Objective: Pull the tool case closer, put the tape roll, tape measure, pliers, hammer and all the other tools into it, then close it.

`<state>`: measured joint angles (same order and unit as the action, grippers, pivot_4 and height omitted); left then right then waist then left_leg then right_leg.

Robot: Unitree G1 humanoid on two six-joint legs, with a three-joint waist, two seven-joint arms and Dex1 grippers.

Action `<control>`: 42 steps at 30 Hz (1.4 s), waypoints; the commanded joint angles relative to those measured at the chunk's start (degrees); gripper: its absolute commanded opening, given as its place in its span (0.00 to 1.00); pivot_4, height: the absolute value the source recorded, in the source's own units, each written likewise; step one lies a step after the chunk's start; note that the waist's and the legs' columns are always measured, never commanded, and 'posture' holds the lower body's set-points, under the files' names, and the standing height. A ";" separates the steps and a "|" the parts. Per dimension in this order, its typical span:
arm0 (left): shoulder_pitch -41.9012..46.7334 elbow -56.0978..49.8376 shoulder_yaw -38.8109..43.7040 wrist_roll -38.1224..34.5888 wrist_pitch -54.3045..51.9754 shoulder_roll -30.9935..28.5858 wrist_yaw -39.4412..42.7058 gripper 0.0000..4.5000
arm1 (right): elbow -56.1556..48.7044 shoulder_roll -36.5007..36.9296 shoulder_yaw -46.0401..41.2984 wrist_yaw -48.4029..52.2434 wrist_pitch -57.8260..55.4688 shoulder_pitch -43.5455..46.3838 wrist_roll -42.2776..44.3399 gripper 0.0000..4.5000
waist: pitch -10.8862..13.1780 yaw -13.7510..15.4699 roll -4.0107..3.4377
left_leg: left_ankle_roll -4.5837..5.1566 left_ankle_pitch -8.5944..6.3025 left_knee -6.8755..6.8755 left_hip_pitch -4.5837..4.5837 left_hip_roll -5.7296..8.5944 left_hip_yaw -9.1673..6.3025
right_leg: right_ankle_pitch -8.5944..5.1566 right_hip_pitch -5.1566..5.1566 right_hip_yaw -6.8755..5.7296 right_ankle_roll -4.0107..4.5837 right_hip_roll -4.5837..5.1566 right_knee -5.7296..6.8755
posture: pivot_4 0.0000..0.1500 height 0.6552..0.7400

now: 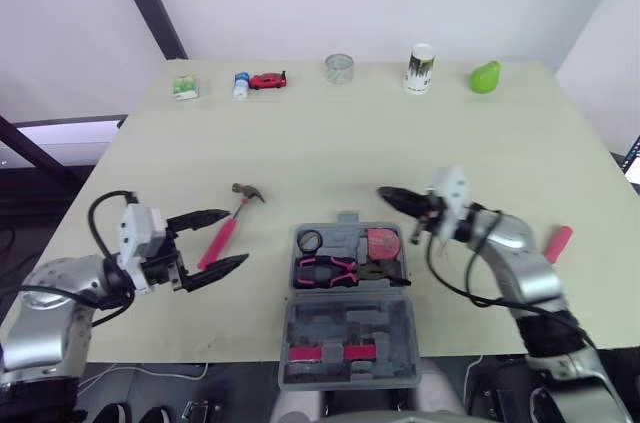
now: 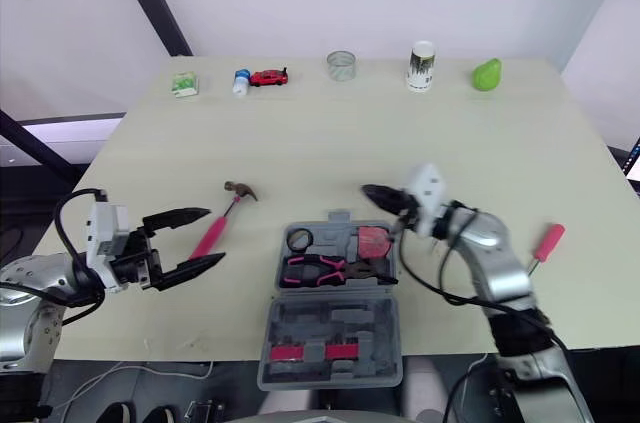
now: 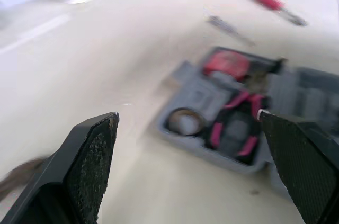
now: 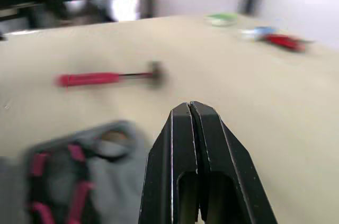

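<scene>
- The tool case [image 1: 345, 321] lies open at the near edge of the desk [image 1: 330, 143]. The tape roll [image 1: 310, 240], tape measure [image 1: 381, 242] and pliers [image 1: 330, 270] are inside it.
- The hammer [image 1: 228, 228] lies on the desk just left of the case.
- The left gripper [image 1: 236, 238] has its fingers spread wide, just beside the pink handle of the hammer.
- The right gripper [image 1: 388, 194] hovers over the far right corner of the case, fingers pressed together and holding nothing.
- A pink-handled screwdriver [image 1: 557, 241] lies well apart on the right.
- I judge the step in hand is taking the hammer. Next, the left fingers should go down around the handle and close.
</scene>
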<state>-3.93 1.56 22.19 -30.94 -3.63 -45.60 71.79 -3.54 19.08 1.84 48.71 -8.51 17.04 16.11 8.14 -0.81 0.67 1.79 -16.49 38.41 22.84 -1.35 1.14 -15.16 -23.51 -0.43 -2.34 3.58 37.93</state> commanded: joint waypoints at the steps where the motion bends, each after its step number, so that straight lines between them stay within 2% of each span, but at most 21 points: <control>1: -1.28 3.39 4.18 -0.90 1.10 0.13 -0.98 1.00 | -2.00 4.04 -6.92 0.82 3.10 -4.55 3.06 0.00 | 0.02 -0.12 -0.01 | 0.00 0.00 0.00 0.00 0.00 0.00 | 0.00 0.00 0.00 0.00 0.00 0.00 | 1.00 1.00; 6: -4.66 12.14 9.85 -0.97 2.69 -0.04 -1.71 1.00 | 4.69 13.77 -20.34 6.85 10.80 -18.27 6.06 0.00 | 0.11 0.30 -0.01 | 0.03 -0.01 0.01 -0.11 0.03 0.02 | 0.02 0.05 -0.01 -0.05 -0.09 0.06 | 1.00 1.00; 9: -7.48 16.20 12.19 -0.36 4.29 -0.79 -0.42 1.00 | 7.93 16.94 -27.62 11.75 13.21 -25.88 10.57 0.00 | 0.13 0.30 0.01 | 0.03 -0.01 0.01 -0.13 0.04 0.03 | 0.01 0.10 -0.04 -0.05 -0.08 0.04 | 1.00 1.00; 12: -10.37 21.12 16.09 -1.51 2.79 -1.24 -1.00 1.00 | 11.87 18.76 -37.72 17.66 15.76 -36.33 14.99 0.15 | 0.14 0.25 0.02 | 0.03 0.00 0.02 -0.22 0.01 0.03 | 0.01 0.15 -0.01 -0.06 -0.13 0.06 | 1.00 1.00; 15: -12.33 24.85 17.37 -0.70 4.70 -1.91 0.55 1.00 | 14.62 19.61 -41.28 20.79 16.77 -41.64 16.47 0.47 | 0.22 0.02 0.13 | 0.04 -0.01 -0.03 -0.50 -0.03 0.04 | -0.02 0.42 -0.01 -0.05 -0.17 -0.02 | 1.00 1.00; 17: -13.74 27.37 17.87 -0.12 6.36 -2.50 2.09 1.00 | 16.92 19.99 -43.32 22.42 17.17 -44.32 17.02 0.69 | 0.32 -0.08 0.31 | 0.03 -0.02 -0.10 -1.03 -0.11 0.16 | -0.12 0.85 0.13 0.10 -0.14 -0.07 | 1.00 1.00; 19: -14.78 29.94 18.31 0.18 7.65 -3.19 3.51 1.00 | 19.17 20.21 -44.96 23.19 17.39 -46.08 17.38 0.95 | 0.32 -0.15 0.39 | 0.03 -0.02 -0.06 -1.16 -0.20 0.20 | -0.18 0.94 0.20 0.19 0.01 -0.07 | 1.00 1.00; 20: -14.61 32.87 18.59 0.38 8.36 -3.98 4.15 1.00 | 20.29 20.25 -45.70 23.03 17.79 -46.89 17.09 0.98 | 0.31 -0.10 0.38 | 0.02 -0.02 -0.05 -1.18 -0.22 0.21 | -0.17 0.94 0.23 0.19 0.02 -0.06 | 1.00 1.00; 25: -9.62 41.64 16.45 1.64 12.31 -6.55 7.49 1.00 | 16.59 19.79 -44.62 19.90 16.54 -47.09 16.05 0.98 | 0.33 0.21 0.32 | 0.02 -0.02 -0.05 -1.16 -0.22 0.19 | -0.17 0.86 0.33 0.23 0.11 -0.05 | 1.00 1.00; 30: -7.69 39.84 10.35 5.35 15.70 -6.09 11.33 1.00 | 3.06 20.44 -38.87 14.45 8.57 -46.73 14.73 0.98 | 0.29 0.33 0.27 | 0.01 -0.02 -0.08 -1.10 -0.19 0.16 | -0.14 0.84 0.33 0.25 0.35 -0.04 | 1.00 1.00; 36: -9.13 24.91 3.16 6.07 15.27 -1.79 11.42 1.00 | -11.20 21.96 -28.96 9.03 -1.04 -42.20 13.63 0.98 | 0.29 0.13 0.26 | -0.03 -0.05 -0.19 -0.90 -0.17 0.16 | -0.13 0.71 0.33 0.26 0.61 -0.11 | 1.00 1.00; 40: -8.14 13.60 -3.18 7.29 12.14 0.32 8.63 1.00 | -14.99 23.15 -19.70 9.10 -3.75 -36.62 11.19 0.98 | 0.30 0.58 0.25 | -0.03 -0.04 -0.19 -0.85 -0.16 0.11 | -0.13 0.71 0.27 0.27 0.68 -0.14 | 1.00 1.00; 41: -7.60 12.04 -4.74 8.02 11.73 0.55 8.13 0.88 | -14.81 23.19 -17.67 9.23 -3.96 -35.25 10.43 1.00 | 0.30 0.66 0.25 | -0.03 -0.04 -0.19 -0.85 -0.16 0.11 | -0.13 0.71 0.25 0.27 0.68 -0.14 | 1.00 1.00; 42: -6.90 10.82 -6.42 8.97 11.48 0.82 7.54 0.83 | -14.43 23.24 -15.44 9.45 -4.12 -33.87 9.44 1.00 | 0.30 0.72 0.24 | -0.02 -0.04 -0.19 -0.85 -0.16 0.10 | -0.13 0.71 0.24 0.27 0.68 -0.14 | 1.00 1.00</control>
<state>-11.00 14.94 17.13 -22.72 8.38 -44.68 80.18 -17.39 41.80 -15.17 58.07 -12.35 -17.29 26.63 8.45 -0.10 0.91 1.77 -16.52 38.23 21.99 -1.50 1.25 -15.29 -22.80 -0.20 -2.08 4.25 37.78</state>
